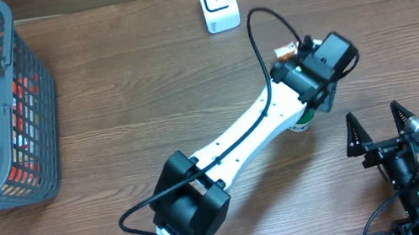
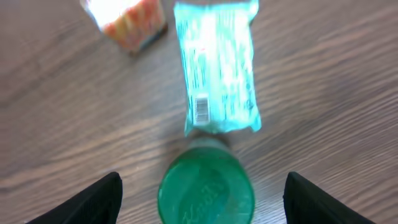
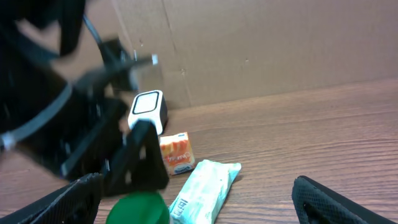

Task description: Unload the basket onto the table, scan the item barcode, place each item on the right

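The left gripper (image 2: 204, 186) hangs with its jaws spread. In the left wrist view both dark fingers (image 2: 102, 199) stand well apart on either side of a green bottle cap (image 2: 206, 194) and touch nothing. The bottle stands upright straight below, so its long axis runs along the gripper's own line of approach. Just beyond it lies a teal packet (image 2: 221, 68), its long axis pointing away from the gripper, with a barcode (image 2: 201, 107) face up at the near end. A small orange carton (image 2: 127, 22) sits further off to the left.

Overhead, the left arm reaches across to these items and covers most of them; only parts of the green (image 1: 303, 125) cap, the packet and the carton show. The right gripper (image 1: 371, 110) waits nearer the robot's base, also spread wide and empty. The left arm is clearly the nearer one. The white scanner (image 1: 218, 2) stands well apart at the far edge, with bare wood-grain table (image 1: 144, 86) between. A grey basket (image 1: 37, 104) holds goods at the far left.

The right wrist view shows the cap (image 3: 140, 208), the packet (image 3: 202, 186), the carton (image 3: 176, 154) and the scanner (image 3: 148, 111) in a row, with a cardboard wall (image 3: 280, 43) behind. Which item is meant I cannot tell; the bottle is likeliest.
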